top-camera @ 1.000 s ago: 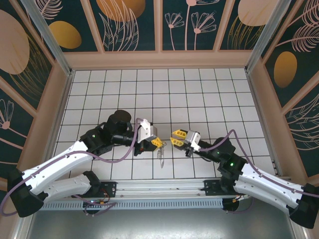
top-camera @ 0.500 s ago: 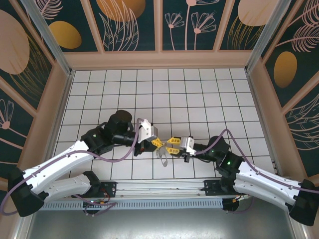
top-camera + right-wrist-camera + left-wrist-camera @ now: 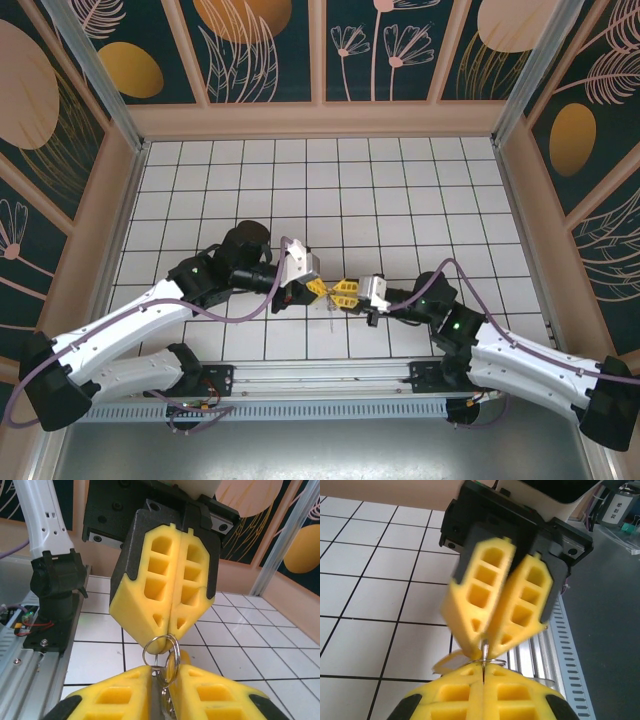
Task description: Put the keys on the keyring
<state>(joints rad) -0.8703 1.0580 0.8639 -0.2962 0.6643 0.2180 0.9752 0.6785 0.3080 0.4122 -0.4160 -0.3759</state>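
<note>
- The left gripper (image 3: 318,290) keeps its yellow ribbed fingers (image 3: 155,590) pressed together on the top of the thin silver wire keyring (image 3: 159,649), near the front middle of the white tiled table (image 3: 400,180).
- The small silvery metal keys (image 3: 328,313) dangle beneath the ring, between the two grippers.
- The right gripper (image 3: 346,293) stood off to the right a moment ago, fingers apart. It has come in and is closing on the ring's lower side, so I judge both will steady it for threading.
</note>
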